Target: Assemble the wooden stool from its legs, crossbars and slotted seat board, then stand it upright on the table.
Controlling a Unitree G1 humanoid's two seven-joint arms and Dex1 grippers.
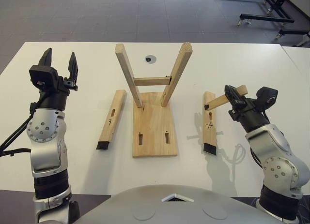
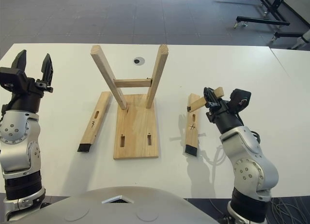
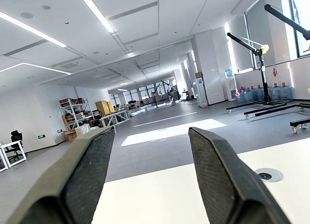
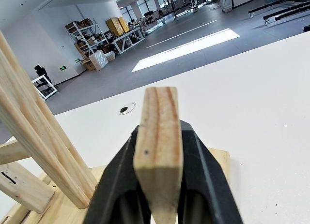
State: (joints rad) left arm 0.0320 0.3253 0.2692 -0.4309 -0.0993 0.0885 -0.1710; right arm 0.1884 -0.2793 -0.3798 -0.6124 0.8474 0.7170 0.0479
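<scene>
Crossbar [image 4: 157, 132] clamped end-on in my right claw [image 1: 233, 96], held above the loose right leg [image 1: 209, 122], presumably ready for that leg's slot. My left claw [image 1: 59, 64] stands raised, fingers wide apart, holding nothing, likely free to steady a part. Seat board [image 1: 154, 129] lies flat on the table [image 1: 252, 64]; two legs [image 1: 128, 74] joined by a fitted crossbar [image 1: 151, 81] stand in its far slots, near slots vacant. Second loose leg [image 1: 111, 118] lies beside the board's left edge

A big open lab or workshop hall: beyond the left gripper [image 3: 150, 137], ceiling strip lights [image 3: 99, 11] run over grey floor [image 3: 164, 154] toward storage shelves [image 3: 72, 112] (stacked with boxes), wheeled black stands [image 3: 262, 69] and water bottles [image 3: 264, 94] past the white worktop [image 3: 160, 195].
</scene>
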